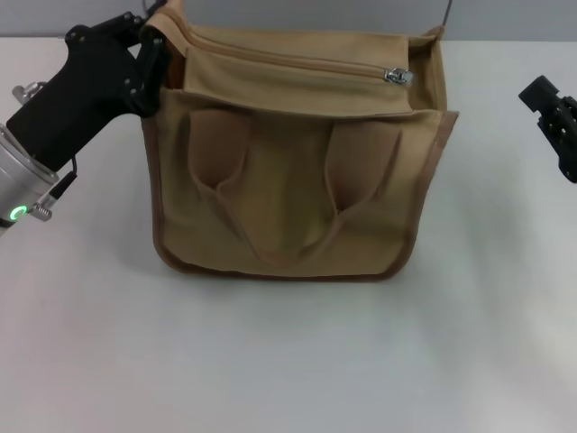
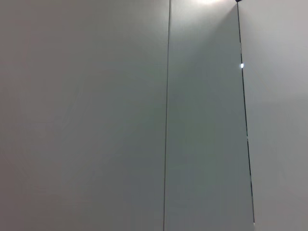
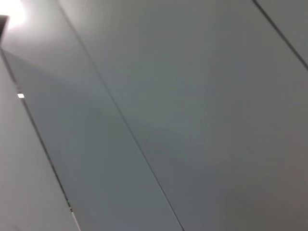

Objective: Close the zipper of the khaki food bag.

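Note:
The khaki food bag (image 1: pixel 297 189) stands in the middle of the white table in the head view, its two handles hanging down its front. The zipper (image 1: pixel 288 61) runs across its top, and the silver pull tab (image 1: pixel 398 77) sits at the zipper's right end. My left gripper (image 1: pixel 151 56) is at the bag's top left corner and is shut on the brown-trimmed edge there. My right gripper (image 1: pixel 552 113) hangs near the right edge of the view, apart from the bag and holding nothing. Neither wrist view shows the bag or a gripper.
The white table (image 1: pixel 288 361) stretches in front of the bag and to both sides. A thin dark seam (image 1: pixel 446 13) rises behind the bag's right corner. Both wrist views show only plain grey panels (image 2: pixel 96 115) with seams (image 3: pixel 130 130).

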Controlling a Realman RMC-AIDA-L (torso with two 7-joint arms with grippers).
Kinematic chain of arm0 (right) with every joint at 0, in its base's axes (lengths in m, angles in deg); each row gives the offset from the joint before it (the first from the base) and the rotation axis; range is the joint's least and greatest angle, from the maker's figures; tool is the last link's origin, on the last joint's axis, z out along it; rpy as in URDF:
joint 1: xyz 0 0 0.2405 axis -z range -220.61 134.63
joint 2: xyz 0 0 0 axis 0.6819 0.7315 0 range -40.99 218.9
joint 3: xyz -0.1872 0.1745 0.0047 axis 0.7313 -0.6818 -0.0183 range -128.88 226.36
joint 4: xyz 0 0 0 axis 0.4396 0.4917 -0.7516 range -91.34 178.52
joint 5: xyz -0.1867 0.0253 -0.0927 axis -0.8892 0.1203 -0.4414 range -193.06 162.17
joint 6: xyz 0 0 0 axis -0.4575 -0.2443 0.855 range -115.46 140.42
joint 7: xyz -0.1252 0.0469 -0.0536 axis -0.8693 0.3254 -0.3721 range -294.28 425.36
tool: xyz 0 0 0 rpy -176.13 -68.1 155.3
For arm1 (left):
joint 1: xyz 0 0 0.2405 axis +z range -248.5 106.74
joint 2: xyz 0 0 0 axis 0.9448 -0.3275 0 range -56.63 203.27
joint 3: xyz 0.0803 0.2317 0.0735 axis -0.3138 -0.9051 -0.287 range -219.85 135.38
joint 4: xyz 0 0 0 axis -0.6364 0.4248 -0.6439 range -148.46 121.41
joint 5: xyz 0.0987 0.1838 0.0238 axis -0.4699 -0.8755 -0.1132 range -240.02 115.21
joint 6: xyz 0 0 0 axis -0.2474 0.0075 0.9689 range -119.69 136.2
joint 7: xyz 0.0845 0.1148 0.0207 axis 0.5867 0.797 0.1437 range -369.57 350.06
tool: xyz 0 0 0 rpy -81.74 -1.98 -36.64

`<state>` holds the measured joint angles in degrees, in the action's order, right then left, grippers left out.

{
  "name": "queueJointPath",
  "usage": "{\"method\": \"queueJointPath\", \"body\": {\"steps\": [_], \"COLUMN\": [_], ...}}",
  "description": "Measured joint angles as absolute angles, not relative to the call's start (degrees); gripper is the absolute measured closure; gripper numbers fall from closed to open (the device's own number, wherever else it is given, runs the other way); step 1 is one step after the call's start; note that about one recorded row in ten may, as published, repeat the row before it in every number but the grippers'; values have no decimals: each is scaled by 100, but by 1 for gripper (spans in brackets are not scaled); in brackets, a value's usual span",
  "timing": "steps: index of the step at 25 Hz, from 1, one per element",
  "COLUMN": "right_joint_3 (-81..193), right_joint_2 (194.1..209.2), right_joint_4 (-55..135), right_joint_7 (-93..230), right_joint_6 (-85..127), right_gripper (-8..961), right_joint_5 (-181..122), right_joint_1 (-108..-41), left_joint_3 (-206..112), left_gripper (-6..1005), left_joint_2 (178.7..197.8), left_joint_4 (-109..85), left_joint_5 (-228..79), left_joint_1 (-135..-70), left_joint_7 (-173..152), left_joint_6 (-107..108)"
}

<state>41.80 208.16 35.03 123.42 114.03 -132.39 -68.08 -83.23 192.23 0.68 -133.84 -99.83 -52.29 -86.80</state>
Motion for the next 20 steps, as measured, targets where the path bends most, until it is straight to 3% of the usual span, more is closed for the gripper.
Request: {"method": "queueJointPath", "body": {"steps": [7, 12, 16, 19, 20], "right_joint_3": [4239, 4252, 4259, 4434, 4434], "right_joint_2": [20836, 20840, 20840, 20829, 20829], "right_joint_4": [3631, 3689, 3707, 3687, 3687], "right_joint_7": [11924, 11878, 11870, 11780, 11780], "right_joint_6": [11583, 11590, 11594, 11701, 11701], "right_gripper": [828, 652, 590, 572, 572], "right_joint_5": [-13244, -13268, -13277, -13306, -13306], "right_joint_1": [-6803, -6840, -6843, -6842, -6842], "left_joint_3": [-8324, -8247, -7581, -7306, -7298], "left_gripper": [932, 926, 737, 440, 420], "left_joint_2": [19199, 19190, 19144, 19054, 19026], "left_joint_4": [276, 672, 875, 885, 886], "left_joint_5": [-13395, -13368, -13358, -13361, -13373], "left_joint_1": [-9742, -9238, -8630, -8299, -8236], "left_joint_7": [-5333, -5351, -5528, -5789, -5857], "left_joint_6": [-8690, -8700, -8854, -9174, -9281]}}
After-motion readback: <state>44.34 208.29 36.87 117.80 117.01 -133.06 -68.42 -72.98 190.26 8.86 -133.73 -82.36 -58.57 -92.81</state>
